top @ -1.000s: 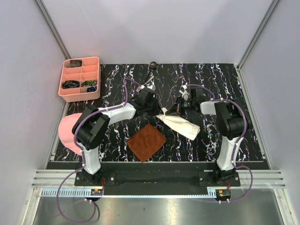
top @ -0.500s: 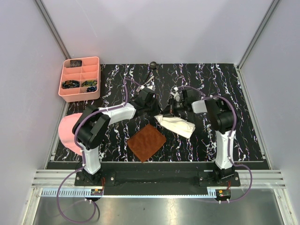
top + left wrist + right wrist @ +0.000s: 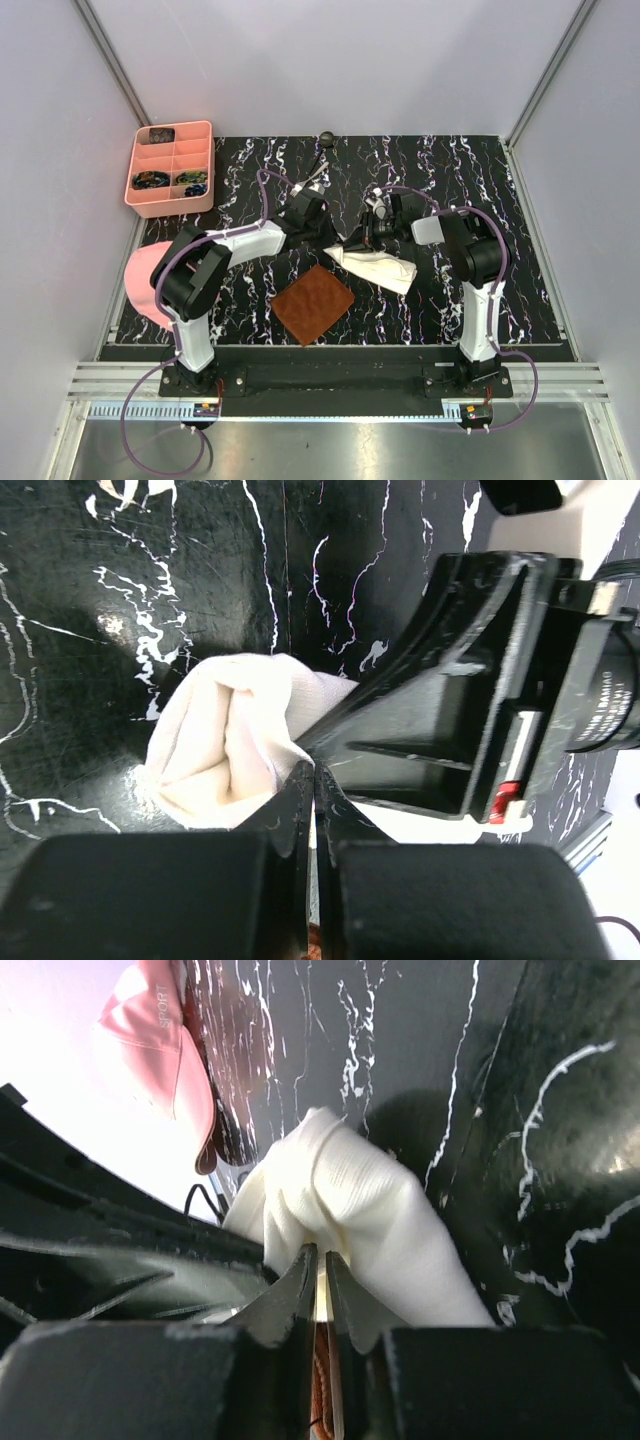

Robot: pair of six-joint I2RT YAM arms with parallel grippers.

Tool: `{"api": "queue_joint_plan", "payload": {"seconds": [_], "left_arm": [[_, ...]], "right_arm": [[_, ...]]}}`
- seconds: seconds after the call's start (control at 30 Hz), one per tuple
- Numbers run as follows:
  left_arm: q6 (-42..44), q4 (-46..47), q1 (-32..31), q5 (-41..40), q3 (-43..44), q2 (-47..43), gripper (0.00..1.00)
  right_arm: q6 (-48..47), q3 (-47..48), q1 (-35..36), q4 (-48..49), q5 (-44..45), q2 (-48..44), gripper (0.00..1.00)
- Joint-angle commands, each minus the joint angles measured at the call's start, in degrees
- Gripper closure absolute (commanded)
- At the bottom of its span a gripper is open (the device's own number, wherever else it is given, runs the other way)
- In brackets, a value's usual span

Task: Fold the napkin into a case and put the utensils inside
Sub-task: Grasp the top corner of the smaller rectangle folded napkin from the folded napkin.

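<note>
The cream-white napkin (image 3: 378,266) lies bunched in a loose roll on the black marble table, right of the brown mat. My left gripper (image 3: 333,240) is shut on its left end; in the left wrist view the cloth (image 3: 225,745) bulges just past the closed gripper (image 3: 313,775). My right gripper (image 3: 362,238) is shut on the same end from the right, with a fold of napkin (image 3: 370,1210) pinched at the tips (image 3: 318,1260). The two grippers nearly touch. A small dark spoon (image 3: 325,141) lies at the table's back edge. What looks like the fork is partly hidden behind my left gripper. No case is formed.
A brown textured mat (image 3: 313,303) lies in front of the napkin. A pink compartment tray (image 3: 172,195) stands at the back left. A pink cap (image 3: 140,280) sits at the left edge and also shows in the right wrist view (image 3: 150,1030).
My right gripper has moved left, close to the left gripper, dragging the napkin with it and bunching it shorter. My left arm has drawn back a little.
</note>
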Motion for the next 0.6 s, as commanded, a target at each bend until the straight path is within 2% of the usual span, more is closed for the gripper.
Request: {"api": "queue_joint_plan", "payload": {"seconds": [0.0,0.33,0.57], "left_arm": [[1.8,1.7,0.5,-1.6,-0.3,-3.1,1.0],[2.7,1.1,0.5,-1.9,-0.9,-4.6,1.0],[2.5,1.4,0.4,-1.5,-1.3,-4.6,1.0]], "right_arm": [[-0.2,-1.1,-0.6,0.9,-0.9,-4.0,0.85],[-1.0,-4.8,-1.2,1.0,0.6,-7.6,0.83],[-1.5,-3.9,-2.1,0.3,-0.1,-8.0,0.8]]}}
